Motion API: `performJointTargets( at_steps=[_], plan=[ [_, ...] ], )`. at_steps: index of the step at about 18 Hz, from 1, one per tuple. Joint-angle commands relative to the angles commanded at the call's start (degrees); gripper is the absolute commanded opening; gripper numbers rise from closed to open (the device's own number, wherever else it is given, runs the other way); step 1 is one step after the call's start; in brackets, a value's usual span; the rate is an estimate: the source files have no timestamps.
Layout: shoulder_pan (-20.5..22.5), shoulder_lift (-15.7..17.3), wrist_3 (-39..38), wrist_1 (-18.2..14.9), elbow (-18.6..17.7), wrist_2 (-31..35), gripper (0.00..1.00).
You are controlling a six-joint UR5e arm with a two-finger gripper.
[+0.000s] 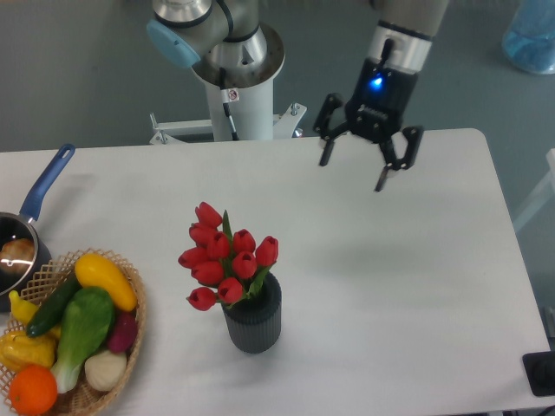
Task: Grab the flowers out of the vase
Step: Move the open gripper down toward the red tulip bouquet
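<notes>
Two fingers of the gripper [352, 171] hang spread and empty, well apart from the red tulips [225, 256]; approach should descend over the buds and pinch the stems above the ribbed vase [253, 322] mouth.

The flowers [224, 256] stand in the vase [253, 320] near the tabletop's [390, 286] front edge; the basket [130, 342] (saucepan [26, 234] behind it) occupies the front-left corner.
</notes>
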Motion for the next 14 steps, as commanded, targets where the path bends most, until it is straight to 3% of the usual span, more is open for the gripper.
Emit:
performJointTargets(
  at_steps=[8, 11, 14],
  plan=[
    [-2.5, -2.1, -0.2, 2.4, 0.2, -1.1, 1.00],
    [-3.7, -6.0, 2.1, 4.0, 0.7, -1.2, 1.00],
    [-5.2, -9.0, 2.6, 4.1, 3.6, -1.8, 1.00]
  ],
)
